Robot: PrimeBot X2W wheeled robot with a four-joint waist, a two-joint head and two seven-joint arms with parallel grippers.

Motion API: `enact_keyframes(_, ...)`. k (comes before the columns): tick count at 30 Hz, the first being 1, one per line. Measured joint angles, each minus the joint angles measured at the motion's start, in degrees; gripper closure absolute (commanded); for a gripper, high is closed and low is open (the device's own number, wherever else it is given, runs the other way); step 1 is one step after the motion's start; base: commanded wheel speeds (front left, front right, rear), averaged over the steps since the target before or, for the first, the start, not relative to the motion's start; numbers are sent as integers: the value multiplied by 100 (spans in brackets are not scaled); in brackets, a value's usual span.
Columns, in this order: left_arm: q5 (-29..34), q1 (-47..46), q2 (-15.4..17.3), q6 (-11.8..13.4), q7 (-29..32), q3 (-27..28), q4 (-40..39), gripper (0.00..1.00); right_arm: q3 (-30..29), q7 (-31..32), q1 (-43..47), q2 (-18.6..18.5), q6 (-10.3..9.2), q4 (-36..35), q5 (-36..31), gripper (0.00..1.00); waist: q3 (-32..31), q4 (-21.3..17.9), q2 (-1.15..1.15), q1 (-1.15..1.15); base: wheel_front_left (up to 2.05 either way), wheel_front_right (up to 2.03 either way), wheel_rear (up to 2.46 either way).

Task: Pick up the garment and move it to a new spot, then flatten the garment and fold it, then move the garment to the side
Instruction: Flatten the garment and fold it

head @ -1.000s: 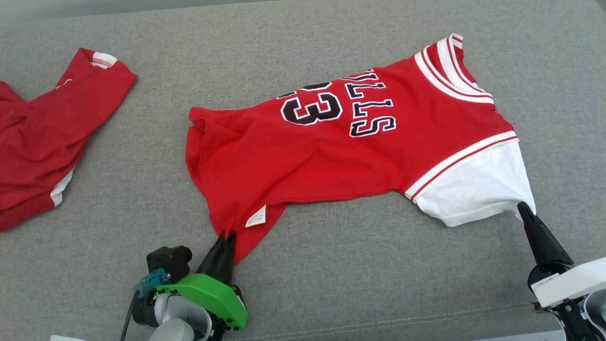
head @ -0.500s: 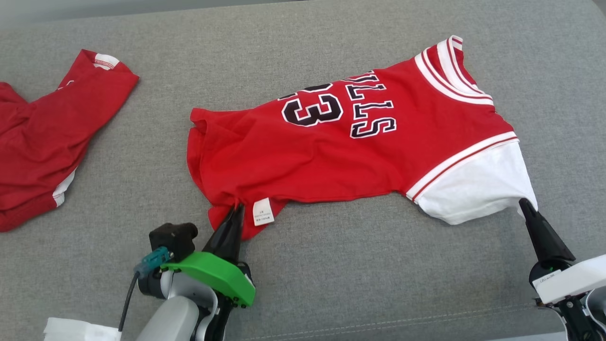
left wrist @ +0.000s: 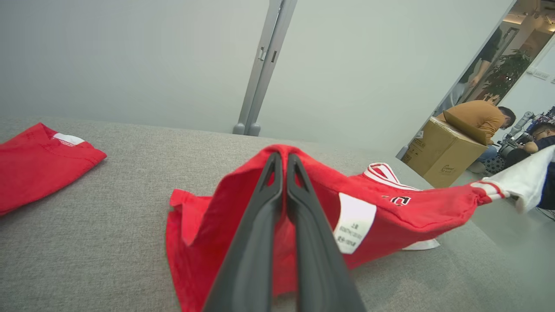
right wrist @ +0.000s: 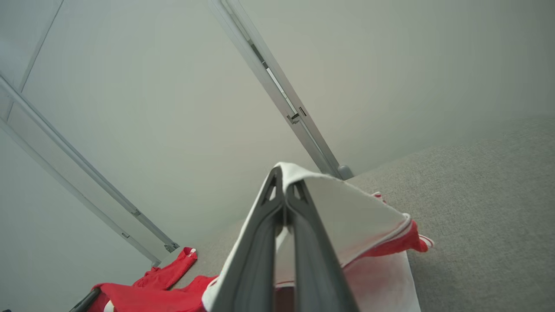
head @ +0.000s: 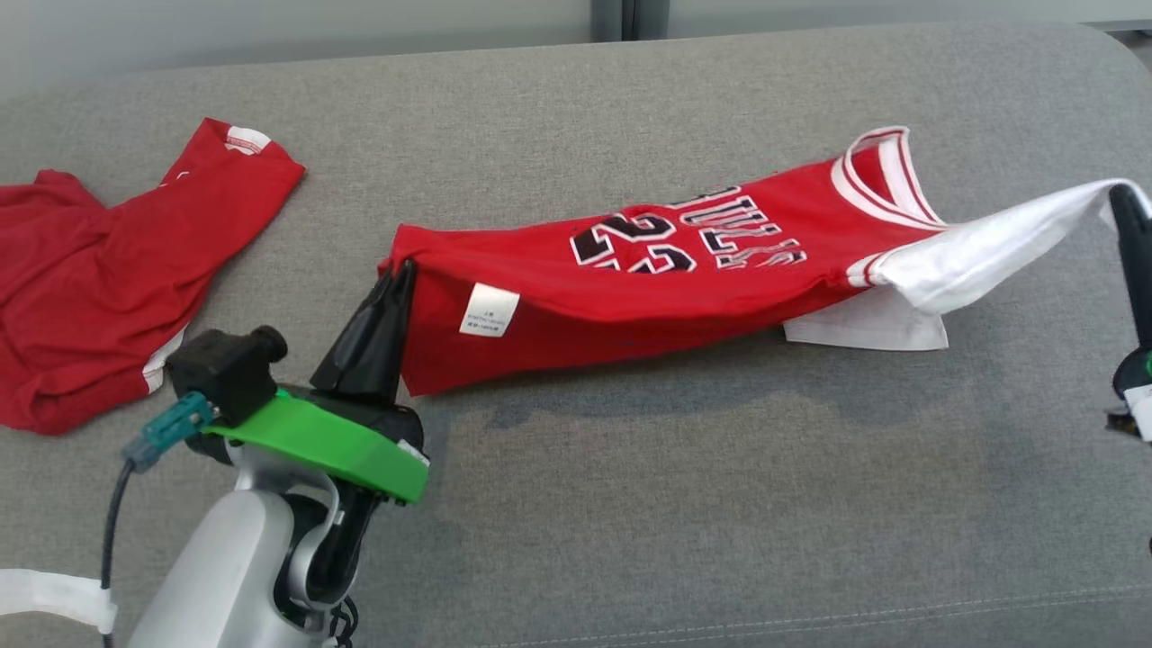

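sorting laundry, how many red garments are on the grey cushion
2: the jersey mid-surface, pinched by the left gripper and right gripper; a second red garment at far left. None looks hidden.

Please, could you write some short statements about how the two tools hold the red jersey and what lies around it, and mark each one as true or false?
1. The left tool is shut on a red edge of the jersey. True.
2. The right tool is open and holds nothing. False: it is shut on the white sleeve.
3. The whole jersey lies flat on the grey surface. False: both gripped ends are held up above it, and the middle sags down.
4. A second red garment lies on the surface to the robot's left of the jersey. True.
5. A white label shows on the jersey near the left tool. True.
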Motion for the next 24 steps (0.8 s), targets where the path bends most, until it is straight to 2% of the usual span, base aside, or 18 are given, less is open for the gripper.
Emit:
enact_keyframes(5, -286, 26, 94, 3, 215, 180, -577, 100, -333, 0, -51, -127, 0, -185, 293, 100, -77, 80, 0, 0, 0, 0, 0)
enact_keyframes(10, -698, 146, 110, 1, 653, 180, -1202, 100, -416, 114, -102, -146, -1, -435, 494, 100, -95, 106, 0, 0, 0, 0, 0)
enact_keyframes(14, -775, 164, 352, 3, 1149, 107, -1448, 100, -424, 308, -326, -249, -35, -565, 628, 100, -3, 110, 0, 0, 0, 0, 0)
enact_keyframes(18, -1070, 152, 441, 63, 1633, 96, -1495, 100, -474, 513, -583, -347, -343, -459, 664, 100, 145, 118, 0, 0, 0, 0, 0)
enact_keyframes(24, -1529, -27, 312, 159, 2228, -68, -845, 100, -424, 760, -667, -376, -886, 99, 657, 100, 472, 160, 0, 0, 0, 0, 0)
